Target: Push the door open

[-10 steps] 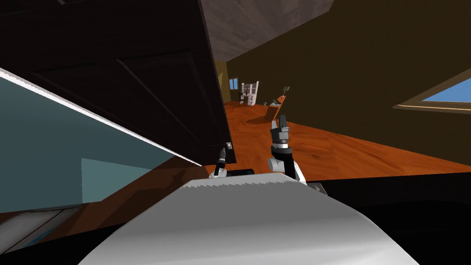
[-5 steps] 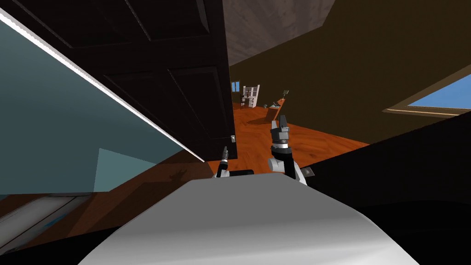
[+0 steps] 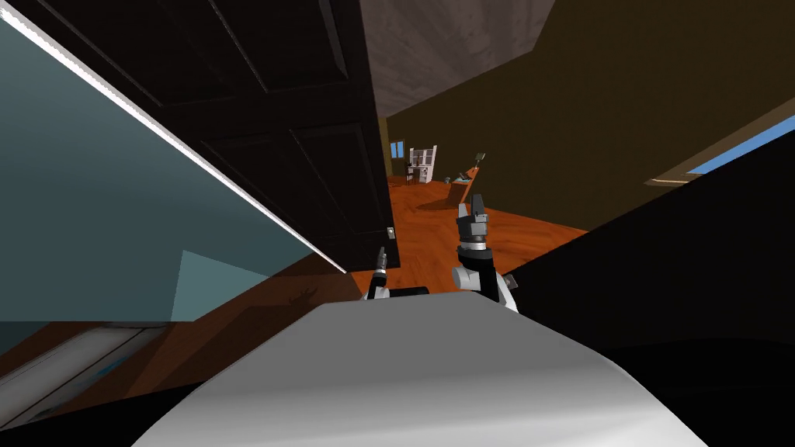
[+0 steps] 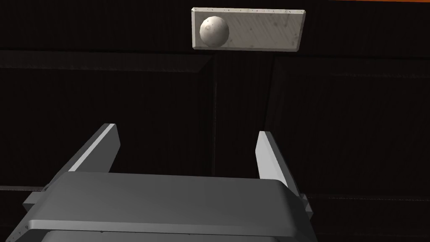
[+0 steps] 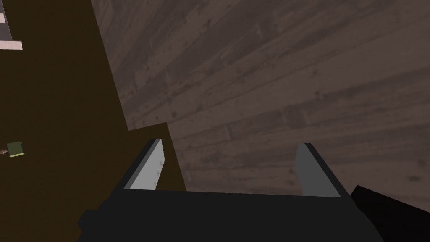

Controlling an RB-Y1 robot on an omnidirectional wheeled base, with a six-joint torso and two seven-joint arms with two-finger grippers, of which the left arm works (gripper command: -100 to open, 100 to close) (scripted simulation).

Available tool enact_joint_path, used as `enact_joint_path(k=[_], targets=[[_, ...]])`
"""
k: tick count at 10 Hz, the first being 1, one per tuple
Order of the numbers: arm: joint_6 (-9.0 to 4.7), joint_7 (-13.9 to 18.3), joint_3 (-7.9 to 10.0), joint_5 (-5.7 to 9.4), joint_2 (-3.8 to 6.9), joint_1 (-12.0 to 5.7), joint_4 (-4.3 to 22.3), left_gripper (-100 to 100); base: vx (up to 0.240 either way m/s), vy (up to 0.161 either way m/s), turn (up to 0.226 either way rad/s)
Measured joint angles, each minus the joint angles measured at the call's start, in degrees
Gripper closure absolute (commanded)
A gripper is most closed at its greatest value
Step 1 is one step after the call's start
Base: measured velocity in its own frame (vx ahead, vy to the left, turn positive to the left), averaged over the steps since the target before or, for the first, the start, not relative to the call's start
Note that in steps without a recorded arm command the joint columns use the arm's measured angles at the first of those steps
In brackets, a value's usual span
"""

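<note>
The door (image 3: pixel 295 140) is very dark, almost black, with sunken panels, and it fills the upper left and middle of the head view. Its free edge runs down to just left of the middle, and past that edge you can see into a long room. In the left wrist view the door (image 4: pixel 126 105) is the dark wall right in front of the hand. Near the top of that view sits a pale grey plate (image 4: pixel 264 30) with a small round knob (image 4: pixel 214 30) at one end. The left gripper (image 3: pixel 380 256) is low by the door's free edge, just under the plate (image 3: pixel 390 231). Its jaws are wide apart with nothing between them, and the left gripper (image 4: pixel 186 130) points at the door below the knob. I cannot tell if the tips touch the door. The right gripper (image 3: pixel 475 203) stands straight up in the middle of the head view, away from the door. In the right wrist view the right gripper (image 5: pixel 229 143) has its jaws wide apart too, with nothing in them. An orange-brown wood floor (image 3: pixel 497 240) runs back to a small white shelf (image 3: pixel 423 163) far away. A blue-green wall (image 3: pixel 93 233) fills the left side, with a thin white strip (image 3: pixel 194 159) along the door. A brown wall (image 3: pixel 621 116) is at the upper right, and a black area (image 3: pixel 683 272) lies below it.
</note>
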Motion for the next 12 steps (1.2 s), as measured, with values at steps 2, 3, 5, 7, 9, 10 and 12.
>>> enact_joint_path(k=[2,3,5,7,9,10,12], targets=[[-0.05,0.1,0.15,-0.01,1.40,0.24,-0.4,-100,0.240,0.001,-0.025],[-0.17,0.2,0.29,-0.02,1.84,0.10,-0.1,-100,0.258,-0.050,-0.032],[-0.55,0.4,0.62,0.00,2.37,-0.15,0.3,-100,0.221,-0.059,-0.027],[-0.90,0.7,0.95,0.04,2.01,-0.63,0.9,-100,0.228,-0.073,-0.030],[-0.87,0.7,1.19,0.03,0.93,-0.28,0.3,-100,0.154,-0.059,-0.002],[-0.88,0.7,1.19,0.02,0.85,-0.18,0.2,100,-0.021,0.003,-0.007],[-0.91,0.7,1.25,0.05,0.94,-0.38,0.2,100,-0.029,0.013,-0.013]])
